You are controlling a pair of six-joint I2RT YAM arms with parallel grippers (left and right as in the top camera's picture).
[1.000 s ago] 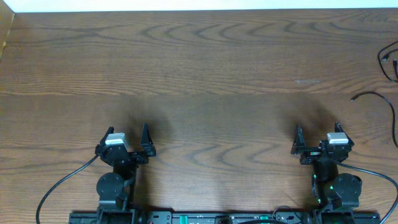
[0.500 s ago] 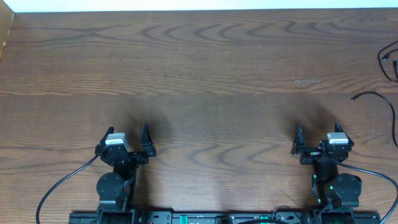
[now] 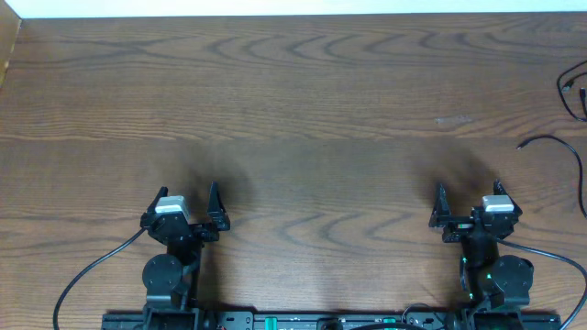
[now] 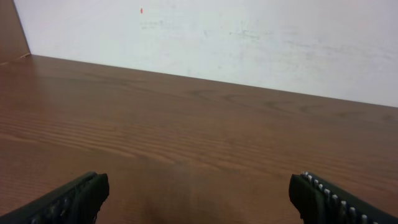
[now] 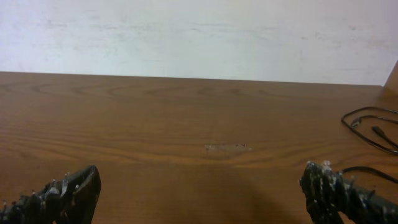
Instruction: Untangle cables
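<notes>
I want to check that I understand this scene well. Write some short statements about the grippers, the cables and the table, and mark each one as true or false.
1. The left gripper and the right gripper are both open and hold nothing. True.
2. A thin black cable lies near the right edge of the table. True.
3. The left gripper is touching the black cable. False: the cable is far from it, on the right gripper's side, and neither gripper touches it.
4. A white cable lies coiled in the middle of the table. False: no white cable shows in any view.
5. The table has a brown wood-grain top. True.
</notes>
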